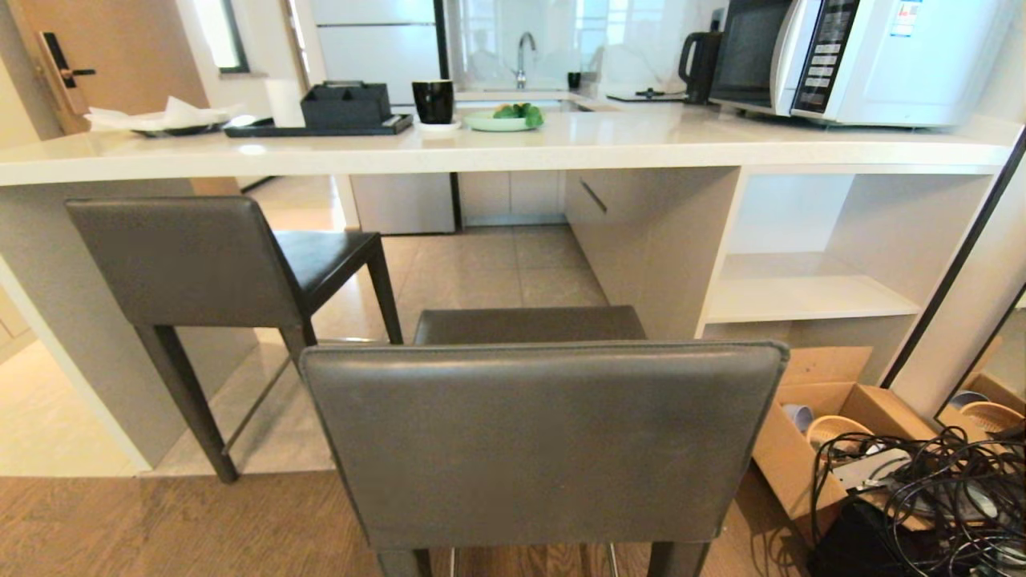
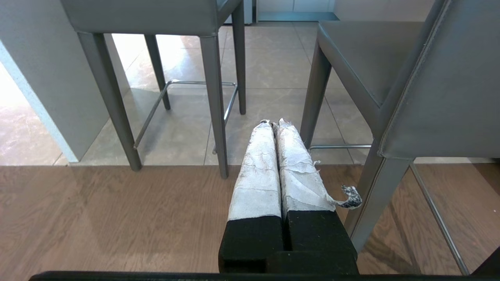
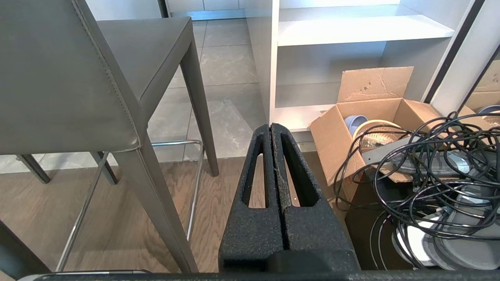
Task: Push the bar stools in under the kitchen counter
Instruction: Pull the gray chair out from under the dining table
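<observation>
Kitchen seen from robot's head cam: long white glossy kitchen counter (image 1: 561, 144) runs across the upper frame w/ grey side panels and white open shelving (image 1: 801, 292) at the right end. Two dark grey leather bar stools stand on the near side. The near stool (image 1: 545, 449) is centre foreground, backrest facing the camera, seat pointing toward the counter, legs on the wood floor (image 1: 160, 529), well outside the counter edge. The far stool (image 1: 192, 264) is to the left & further back, turned at an angle, seat partly under the slab, legs on the tiled floor. On the counter: black tray w/ organiser (image 1: 337, 112), black cup (image 1: 433, 100), green plate (image 1: 501, 120), microwave (image 1: 858, 60), kettle (image 1: 699, 64). Cardboard box (image 1: 809, 433) and a tangle of black cables (image 1: 938, 489) sit on the floor at right. Left gripper (image 2: 275, 124), white-taped fingers pressed together, holds nothing, low beside the near stool's left side. Right gripper (image 3: 270, 128), black fingers pressed together, empty, low by that stool's right side, near the box
</observation>
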`<state>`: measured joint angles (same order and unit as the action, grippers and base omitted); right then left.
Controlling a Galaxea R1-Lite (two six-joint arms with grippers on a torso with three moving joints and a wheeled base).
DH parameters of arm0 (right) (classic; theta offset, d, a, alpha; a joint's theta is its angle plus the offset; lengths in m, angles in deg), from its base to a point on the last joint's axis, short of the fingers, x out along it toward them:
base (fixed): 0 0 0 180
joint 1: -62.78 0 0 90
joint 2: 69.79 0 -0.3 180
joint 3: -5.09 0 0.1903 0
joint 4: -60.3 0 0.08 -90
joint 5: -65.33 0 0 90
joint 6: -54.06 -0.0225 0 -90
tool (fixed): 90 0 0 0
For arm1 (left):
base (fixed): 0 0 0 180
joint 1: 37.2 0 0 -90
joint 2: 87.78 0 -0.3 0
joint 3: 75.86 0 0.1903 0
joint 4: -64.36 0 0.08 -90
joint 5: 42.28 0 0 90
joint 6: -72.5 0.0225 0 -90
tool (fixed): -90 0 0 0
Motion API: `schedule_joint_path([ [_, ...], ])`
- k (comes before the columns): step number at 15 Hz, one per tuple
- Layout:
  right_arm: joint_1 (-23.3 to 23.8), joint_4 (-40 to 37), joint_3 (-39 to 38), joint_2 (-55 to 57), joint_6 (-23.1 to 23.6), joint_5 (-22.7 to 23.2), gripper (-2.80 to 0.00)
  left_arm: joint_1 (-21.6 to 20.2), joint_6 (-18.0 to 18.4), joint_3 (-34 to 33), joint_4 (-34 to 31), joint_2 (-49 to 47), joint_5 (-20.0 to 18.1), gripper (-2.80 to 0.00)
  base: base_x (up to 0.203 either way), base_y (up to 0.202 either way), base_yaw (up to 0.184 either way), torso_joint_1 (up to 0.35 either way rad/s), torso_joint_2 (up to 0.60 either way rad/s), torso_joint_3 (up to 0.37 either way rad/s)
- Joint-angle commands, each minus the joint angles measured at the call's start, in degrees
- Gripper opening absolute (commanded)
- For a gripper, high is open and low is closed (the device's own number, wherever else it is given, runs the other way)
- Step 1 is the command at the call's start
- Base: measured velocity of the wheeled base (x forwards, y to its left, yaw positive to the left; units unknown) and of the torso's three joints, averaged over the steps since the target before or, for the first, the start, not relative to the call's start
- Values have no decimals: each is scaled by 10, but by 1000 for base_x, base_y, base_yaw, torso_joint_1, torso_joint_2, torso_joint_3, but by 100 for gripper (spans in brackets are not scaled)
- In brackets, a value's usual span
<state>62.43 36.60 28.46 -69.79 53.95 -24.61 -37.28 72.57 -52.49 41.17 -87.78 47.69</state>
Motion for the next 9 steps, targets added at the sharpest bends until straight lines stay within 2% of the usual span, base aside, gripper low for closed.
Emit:
schedule_joint_path([
  [1, -1, 0, -1, 0, 0, 0, -280, 0, 0, -1, 0, 0, 0, -280, 0, 0, 0, 0, 0, 0],
  [9, -1, 0, -1, 0, 0, 0, -280, 0, 0, -1, 0, -1, 0, -280, 0, 0, 0, 0, 0, 0],
])
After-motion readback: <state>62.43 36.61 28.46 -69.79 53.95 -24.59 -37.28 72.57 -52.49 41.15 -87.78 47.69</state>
